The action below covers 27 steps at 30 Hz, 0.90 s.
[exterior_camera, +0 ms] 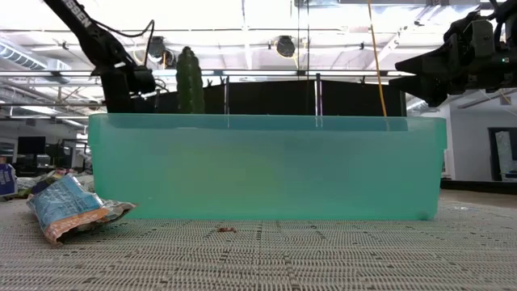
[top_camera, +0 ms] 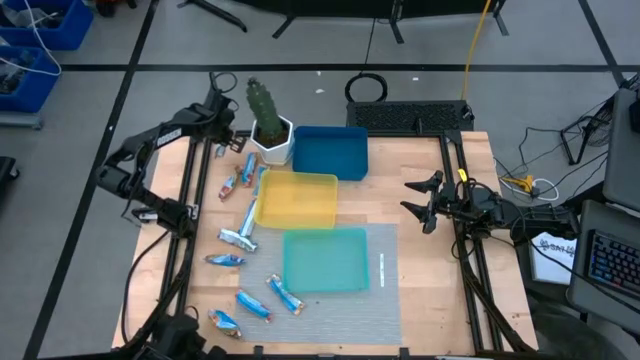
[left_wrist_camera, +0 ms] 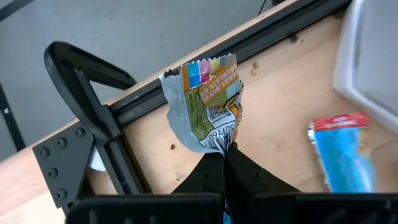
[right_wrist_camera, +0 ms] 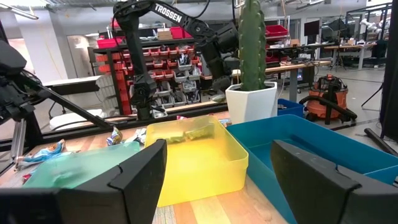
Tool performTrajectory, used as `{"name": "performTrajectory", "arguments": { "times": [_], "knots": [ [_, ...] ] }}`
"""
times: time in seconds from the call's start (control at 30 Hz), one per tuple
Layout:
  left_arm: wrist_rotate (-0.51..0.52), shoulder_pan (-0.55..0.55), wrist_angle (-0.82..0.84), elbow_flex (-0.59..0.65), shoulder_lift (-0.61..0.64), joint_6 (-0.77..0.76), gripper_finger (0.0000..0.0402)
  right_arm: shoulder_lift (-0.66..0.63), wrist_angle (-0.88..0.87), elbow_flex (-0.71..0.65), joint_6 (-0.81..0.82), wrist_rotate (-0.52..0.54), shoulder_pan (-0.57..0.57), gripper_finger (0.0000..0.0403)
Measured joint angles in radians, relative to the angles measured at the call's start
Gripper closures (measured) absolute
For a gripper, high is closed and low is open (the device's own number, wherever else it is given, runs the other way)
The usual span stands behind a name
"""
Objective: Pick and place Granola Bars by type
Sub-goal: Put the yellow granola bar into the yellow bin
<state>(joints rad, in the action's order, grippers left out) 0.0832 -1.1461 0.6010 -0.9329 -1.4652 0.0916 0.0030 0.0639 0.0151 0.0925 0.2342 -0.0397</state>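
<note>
At about ten o'clock on the wooden worktop (top_camera: pixel 420 280), the left hand (left_wrist_camera: pixel 222 152) pinches a crinkled foil granola bar (left_wrist_camera: pixel 205 102). The right hand (top_camera: pixel 418 200) waits at three o'clock, fingers spread.

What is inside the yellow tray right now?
Nothing lies in the yellow tray: the greenish-tan shapes at its far wall are bars outside, seen through the wall. The tray's floor looks bare.
</note>
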Motion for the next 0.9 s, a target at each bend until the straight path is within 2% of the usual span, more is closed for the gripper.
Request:
{"name": "performTrajectory", "arguments": {
  "times": [0.27,0.9],
  "knots": [
    [-0.04,0.004,0.002,0.0,0.074,-0.02,0.0401,0.0,0.0,0.0,0.0,0.0,0.0,0.0124],
    [-0.03,0.056,0.003,0.0,0.327,-0.07,0.0401,0.0,0.0,0.0,0.0,0.0,0.0,0.0124]
  ]
}}
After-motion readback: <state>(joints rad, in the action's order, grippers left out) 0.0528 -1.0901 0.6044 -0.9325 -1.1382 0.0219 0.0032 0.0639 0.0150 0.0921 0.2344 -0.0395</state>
